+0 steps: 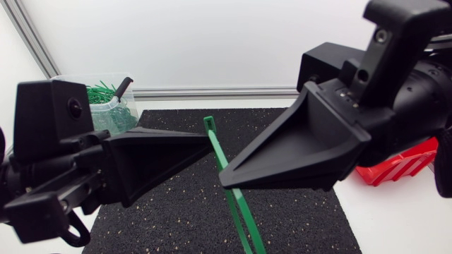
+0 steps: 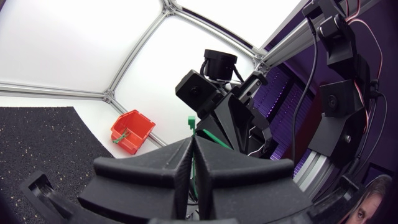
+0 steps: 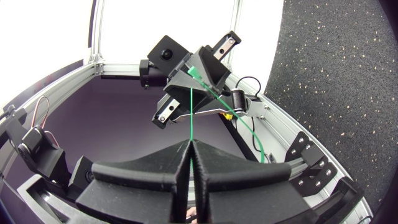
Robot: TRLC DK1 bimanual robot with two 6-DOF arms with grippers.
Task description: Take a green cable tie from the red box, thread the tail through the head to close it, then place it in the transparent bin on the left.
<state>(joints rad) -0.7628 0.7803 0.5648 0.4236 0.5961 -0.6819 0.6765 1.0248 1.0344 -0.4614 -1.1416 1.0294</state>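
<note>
Grip | left hand point(image 1: 209, 150) clamped on green cable tie point(image 1: 214, 140) | right hand point(image 1: 226, 178) clamped on same tie

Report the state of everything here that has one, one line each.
left gripper: shut on the cable tie.
right gripper: shut on the cable tie.
cable tie: held up between both grippers, head bare, not yet closed.
red box: open-topped.
transparent bin: open, green ties inside.
</note>
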